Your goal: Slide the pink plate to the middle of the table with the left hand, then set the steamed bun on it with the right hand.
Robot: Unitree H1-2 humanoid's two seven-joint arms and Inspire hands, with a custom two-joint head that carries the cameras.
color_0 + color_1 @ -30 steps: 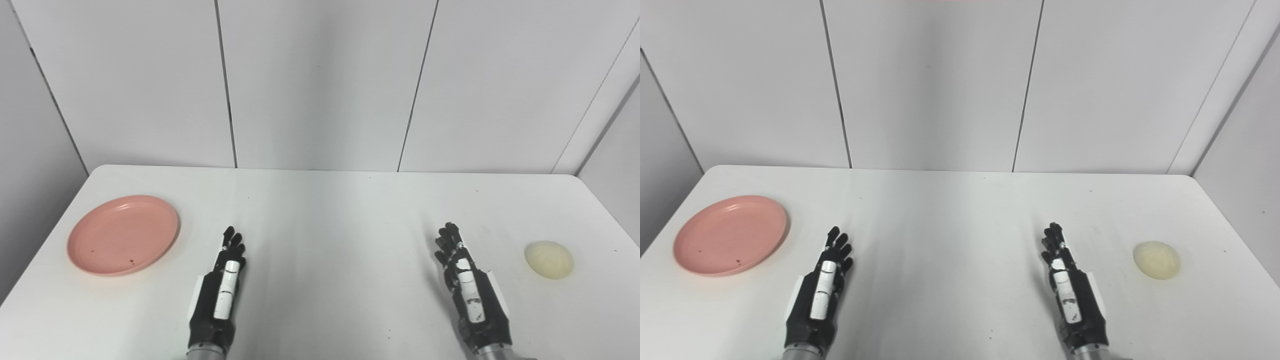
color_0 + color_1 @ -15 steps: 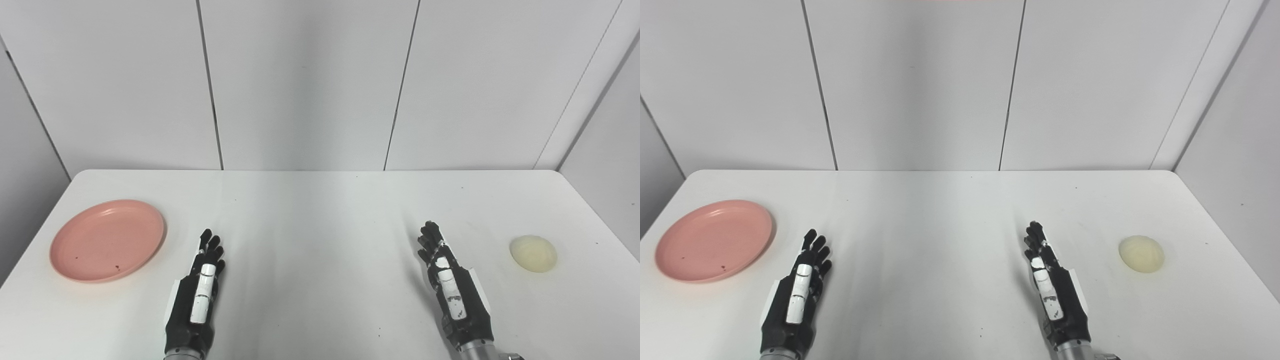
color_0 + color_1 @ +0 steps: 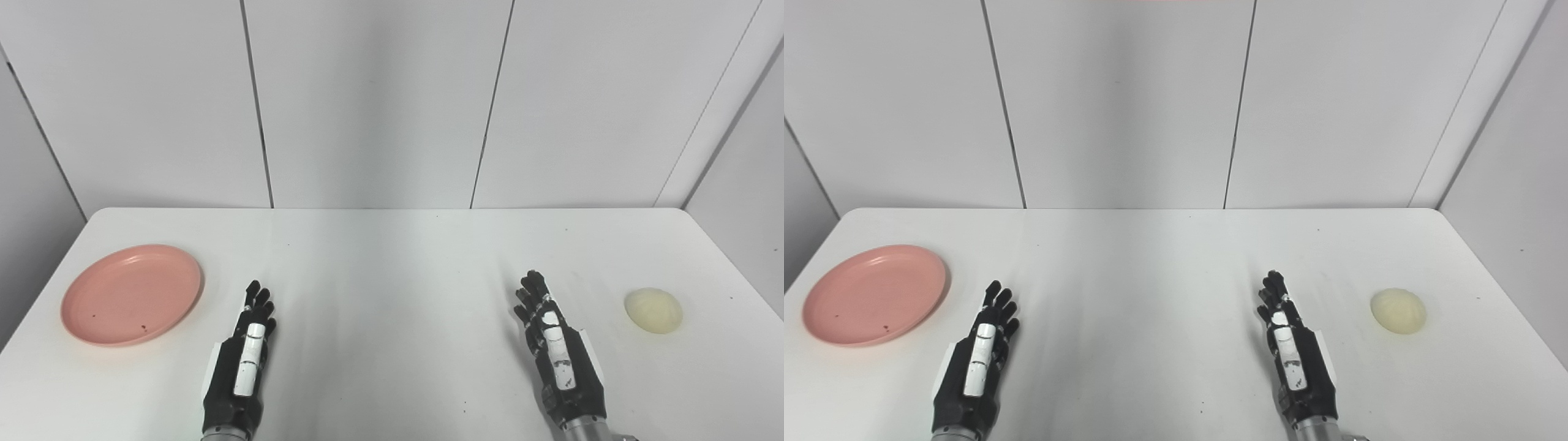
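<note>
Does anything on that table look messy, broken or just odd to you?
Only small things. The pink plate has a few dark specks on it, and tiny dark marks dot the white table. The steamed bun lies whole; both hands are open and touch nothing.

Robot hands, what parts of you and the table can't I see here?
- Left hand and right hand: palms face away in both views; arms cut off by the bottom edge.
- Pink plate: dark specks too small to identify.
- Table: near edge cut off.

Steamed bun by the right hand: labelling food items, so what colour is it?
Pale cream-yellow steamed bun, clearest in the left eye view.
</note>
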